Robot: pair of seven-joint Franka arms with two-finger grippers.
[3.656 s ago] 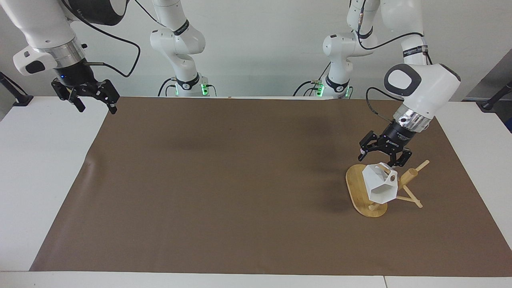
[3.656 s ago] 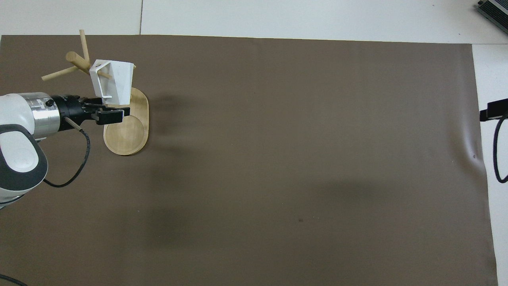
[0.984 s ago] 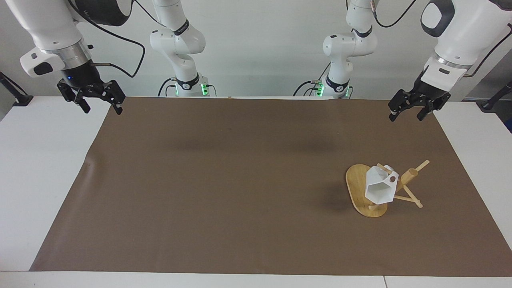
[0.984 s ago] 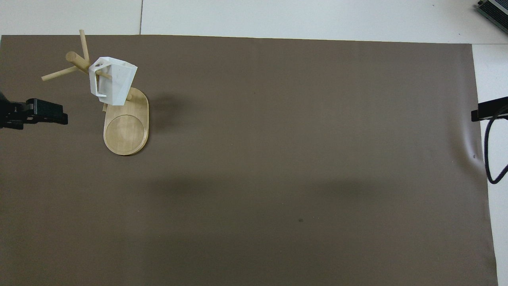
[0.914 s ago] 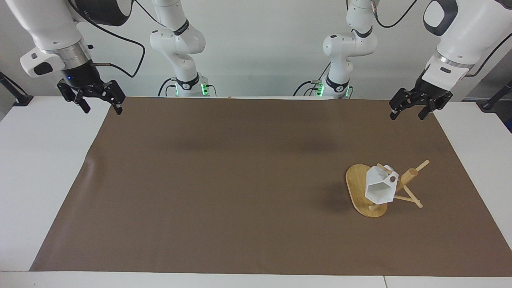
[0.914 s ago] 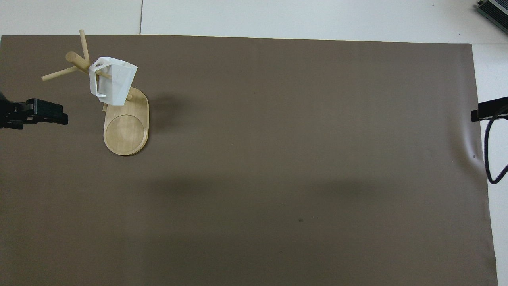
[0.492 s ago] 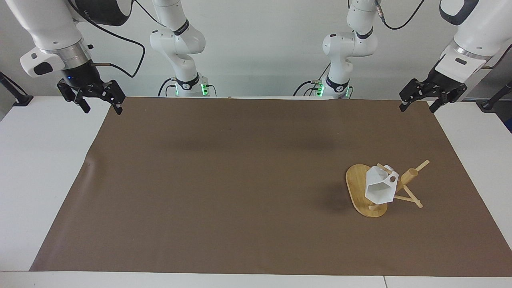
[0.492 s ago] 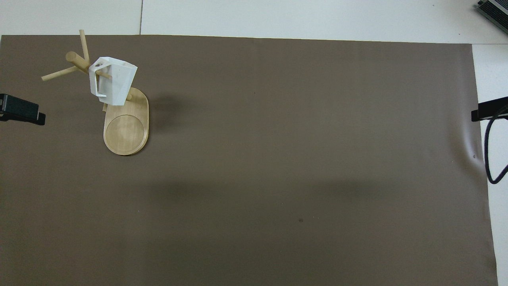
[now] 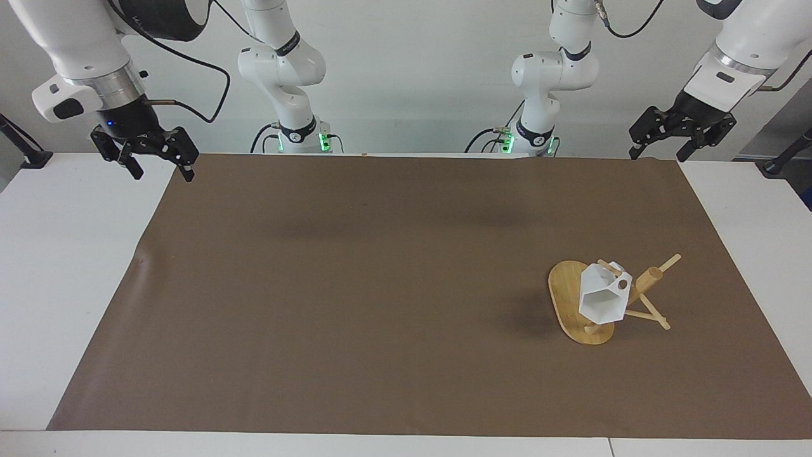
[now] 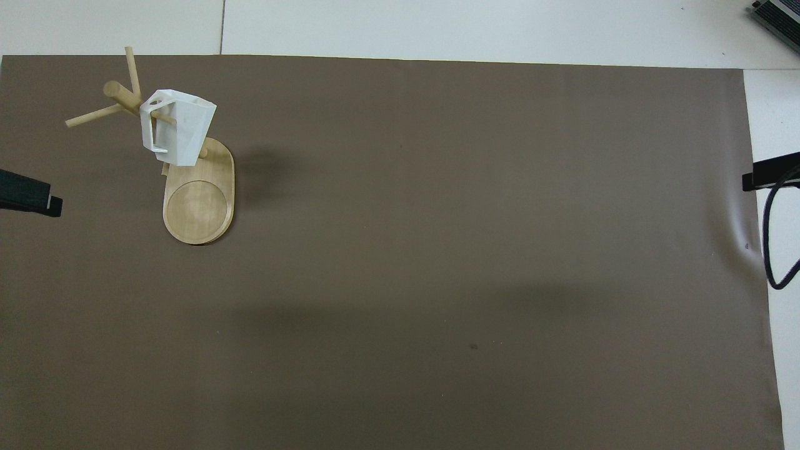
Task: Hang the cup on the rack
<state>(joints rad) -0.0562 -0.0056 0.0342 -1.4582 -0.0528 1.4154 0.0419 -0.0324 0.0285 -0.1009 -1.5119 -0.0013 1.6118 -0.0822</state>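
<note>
The left gripper hangs in the air over the side edge of the brown mat at the left arm's end of the table. Its 2 fingers point downward and stand apart; the gripper is released and holds nothing. Above it, the black gripper body joins a white wrist that slopes up and outward toward the left arm's end, so the forearm leaves the top of the facing view. In the overhead view only a dark tip of this gripper shows at the picture's edge.

The right gripper hangs over the matching side edge of the mat at the right arm's end of the table. Its 2 fingers also point downward with a clear gap between them; it is released and holds nothing. Its wrist rises steeply to a silver ring and a white forearm, with a black cable looping from it. The right arm waits. A dark edge of it shows in the overhead view.

The cup hangs on the rack, well apart from both grippers. A thin peg passes through its handle, and its hexagonal mouth tilts away from the robots. The rack stands upright on its oval base on the mat, toward the left arm's end of the table.
</note>
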